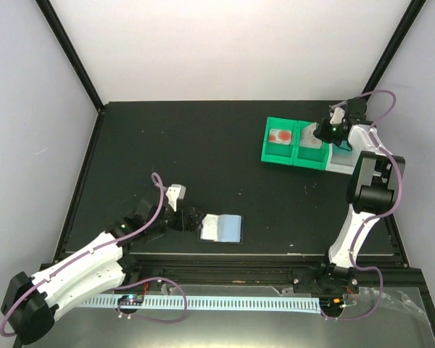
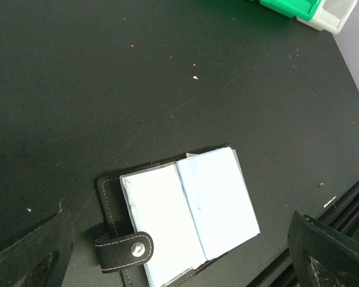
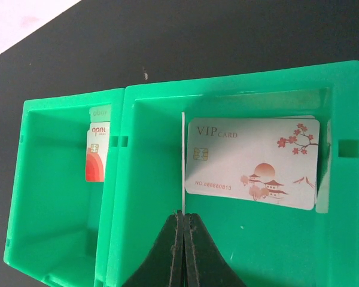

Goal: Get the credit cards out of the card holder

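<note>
The card holder (image 1: 222, 228) lies open on the black table, its pale grey and light blue panels up and its snap strap (image 2: 124, 251) folded over the left edge. My left gripper (image 2: 180, 226) hovers open over it, with one finger (image 2: 36, 251) on each side. Over at the green tray (image 3: 227, 84), my right gripper (image 3: 183, 216) is shut on a thin white credit card (image 3: 183, 161), seen edge-on above the middle compartment. A white VIP card (image 3: 251, 161) lies in that compartment. A red-and-white card (image 3: 97, 152) rests in the left one.
The tray (image 1: 295, 156) sits at the table's back right, a white compartment (image 2: 332, 15) at its right end. A metal rail (image 1: 225, 262) runs along the near table edge just below the card holder. Black frame posts rise at the back corners.
</note>
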`<act>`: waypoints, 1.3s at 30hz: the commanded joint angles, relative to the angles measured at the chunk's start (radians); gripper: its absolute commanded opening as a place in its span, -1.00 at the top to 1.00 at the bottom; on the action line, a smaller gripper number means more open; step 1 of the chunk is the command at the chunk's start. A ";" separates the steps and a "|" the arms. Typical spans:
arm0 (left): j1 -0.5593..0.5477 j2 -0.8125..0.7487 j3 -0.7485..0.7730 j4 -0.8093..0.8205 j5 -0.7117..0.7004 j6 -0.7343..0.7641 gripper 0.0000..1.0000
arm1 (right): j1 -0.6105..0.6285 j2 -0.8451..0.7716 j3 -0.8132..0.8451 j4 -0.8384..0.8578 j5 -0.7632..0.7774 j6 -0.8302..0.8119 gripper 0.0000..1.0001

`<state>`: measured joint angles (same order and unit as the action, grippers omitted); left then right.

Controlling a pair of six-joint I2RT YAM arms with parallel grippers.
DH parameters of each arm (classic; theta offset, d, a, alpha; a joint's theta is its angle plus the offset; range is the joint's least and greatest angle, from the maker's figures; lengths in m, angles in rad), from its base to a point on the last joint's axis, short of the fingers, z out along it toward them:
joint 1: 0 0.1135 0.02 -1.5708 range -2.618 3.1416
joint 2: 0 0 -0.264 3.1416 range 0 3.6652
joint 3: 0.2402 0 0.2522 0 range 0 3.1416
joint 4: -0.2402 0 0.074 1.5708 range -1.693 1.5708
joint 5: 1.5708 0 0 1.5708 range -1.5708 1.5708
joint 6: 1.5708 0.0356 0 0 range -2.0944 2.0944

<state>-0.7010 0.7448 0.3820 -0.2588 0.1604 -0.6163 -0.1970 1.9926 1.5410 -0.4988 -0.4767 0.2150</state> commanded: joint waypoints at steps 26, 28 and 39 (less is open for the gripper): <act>0.006 0.051 0.061 0.012 0.004 -0.043 -0.98 | -0.005 0.125 0.156 -0.069 0.114 0.062 0.67; 0.007 0.057 0.063 0.007 -0.002 -0.041 -0.98 | -0.004 0.116 0.156 -0.070 0.118 0.066 0.66; 0.007 0.074 0.054 -0.035 -0.024 -0.041 -0.98 | 0.009 0.089 0.135 -0.064 0.129 0.098 0.58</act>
<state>-0.7002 0.8143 0.4046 -0.2798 0.1516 -0.6491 -0.1970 2.1040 1.6714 -0.5671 -0.3527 0.2947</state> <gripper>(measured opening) 0.989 0.205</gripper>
